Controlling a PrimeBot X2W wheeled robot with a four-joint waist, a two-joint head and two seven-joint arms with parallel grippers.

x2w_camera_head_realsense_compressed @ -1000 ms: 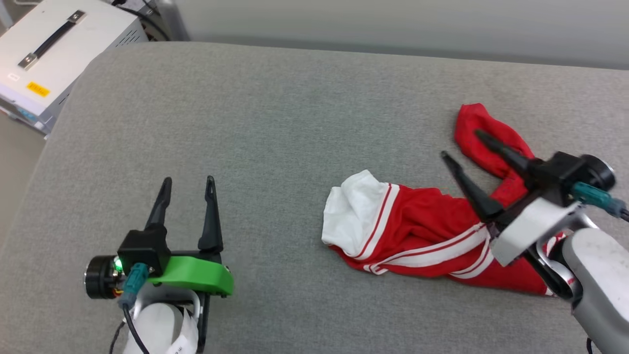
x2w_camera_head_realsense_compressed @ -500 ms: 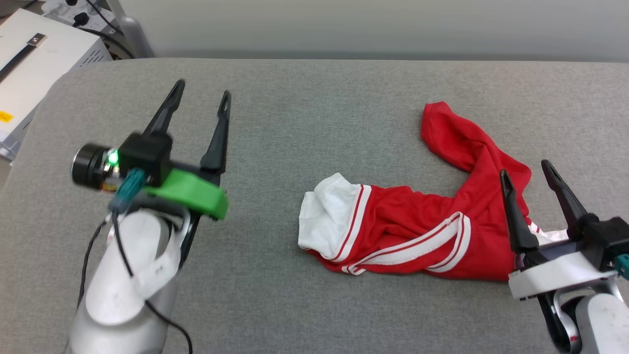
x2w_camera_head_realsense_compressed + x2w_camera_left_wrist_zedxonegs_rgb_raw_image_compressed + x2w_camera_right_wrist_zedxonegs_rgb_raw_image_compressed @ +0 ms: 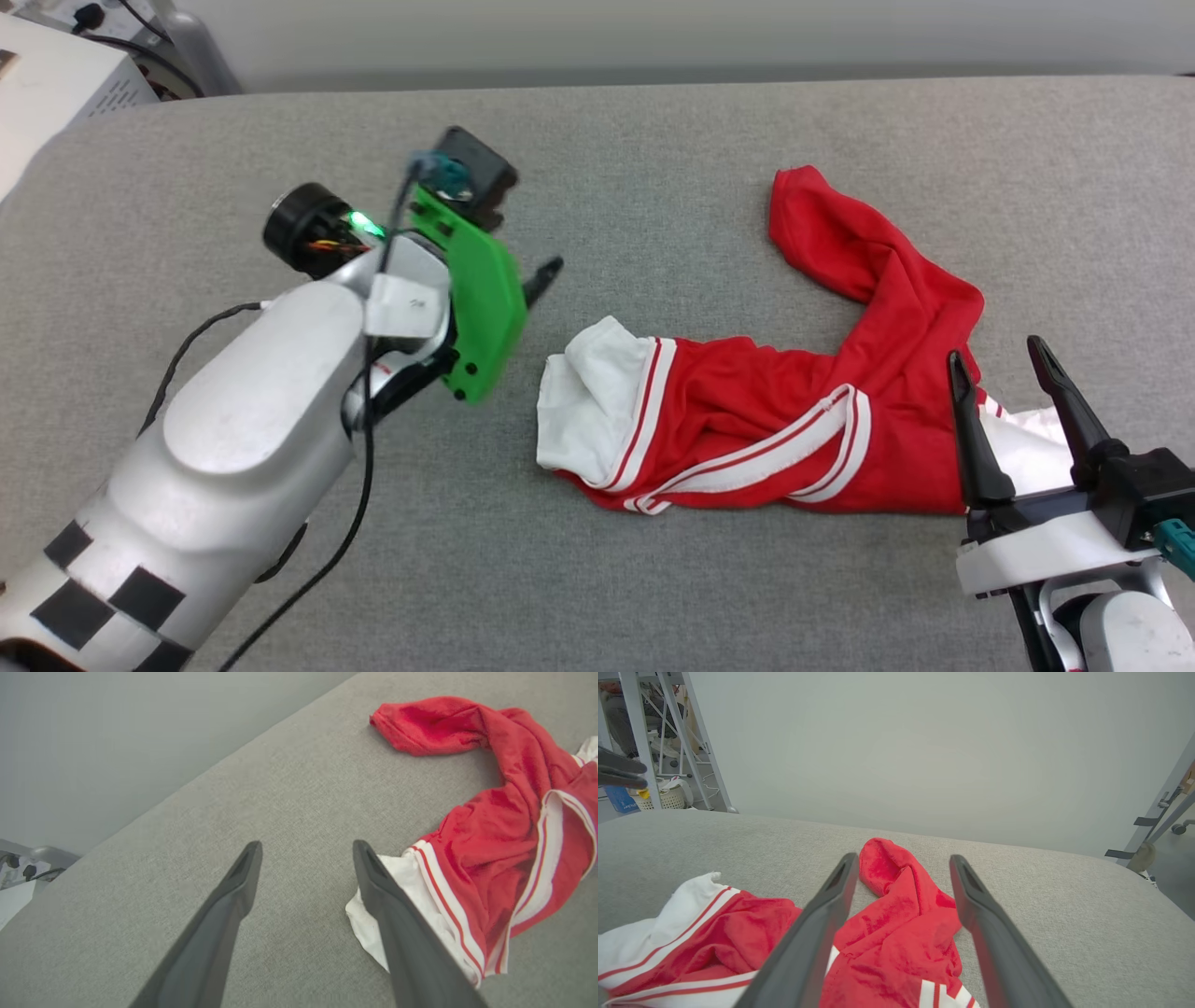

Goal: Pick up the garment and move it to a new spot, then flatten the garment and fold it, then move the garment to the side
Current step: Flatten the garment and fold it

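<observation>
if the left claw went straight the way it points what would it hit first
The left claw would probably meet bare grey cushion first, close beside the shirt's white sleeve; depth is unclear.

Count: one garment (image 3: 747, 439), lying between two grippers, left gripper (image 3: 306, 849) and right gripper (image 3: 993, 353), on one grey cushion (image 3: 653, 140).

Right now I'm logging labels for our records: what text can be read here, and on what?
Nothing reads clearly.
White tag on the left arm: marks too small.
Blue box, right wrist view: print blurred.
Garment: white marks cut off, unreadable.
</observation>
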